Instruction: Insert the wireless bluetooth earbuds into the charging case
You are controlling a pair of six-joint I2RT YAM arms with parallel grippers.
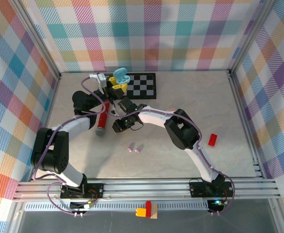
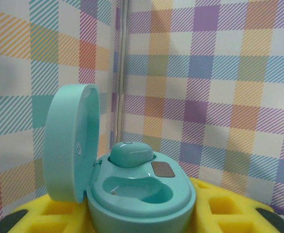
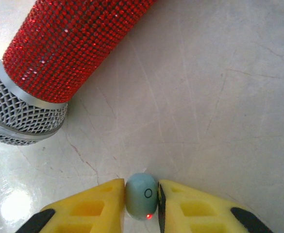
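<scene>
My R hand pinches a pale earbud, red mic close beside, bare table ahead; L hand clamps the open case nr the table's far edge.

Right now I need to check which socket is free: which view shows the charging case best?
Left wrist: the charging case sits close up, lid open, one earbud seated, the near socket empty. Top external gives the charging case small, from above.

walls: pastel plaid fabric panels on three sides | pale grey marbled surface, glossy | near edge: silver aluminium rails
</scene>
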